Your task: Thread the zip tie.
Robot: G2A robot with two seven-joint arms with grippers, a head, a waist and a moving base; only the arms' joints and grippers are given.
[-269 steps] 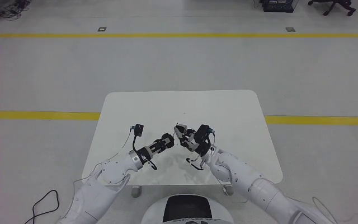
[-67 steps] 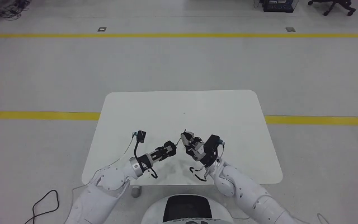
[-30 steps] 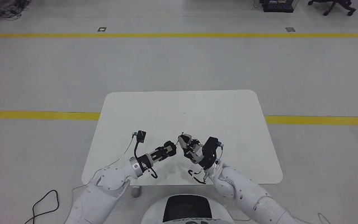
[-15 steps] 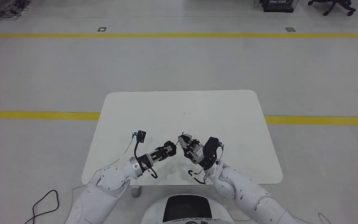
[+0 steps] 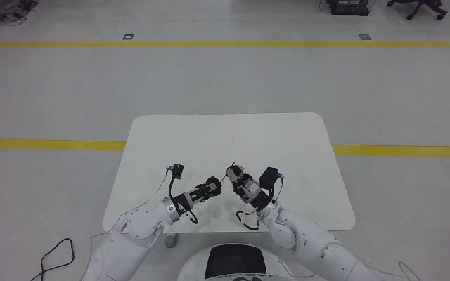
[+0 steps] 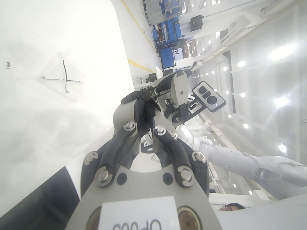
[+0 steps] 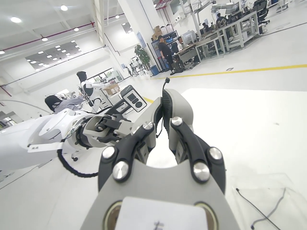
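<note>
Pinching zip tie (image 7: 165, 80), right jaws pressed together; left jaws' hold unclear.

The top camera is looking steeply down from above the arms, taking in the whole surface (image 5: 281, 140) from well off. Each wrist camera is riding close behind its own gripper, sighting along it. The left gripper (image 6: 143, 107) and right gripper (image 7: 162, 106) are each appearing in the other's view, along with the surface.

Left gripper (image 6: 144, 107) and right gripper (image 7: 162, 106): grey frames, black link bars, silver screws, ribbed black pads. Glossy white arms (image 5: 302, 230), black wrist cables (image 5: 242, 219).
</note>
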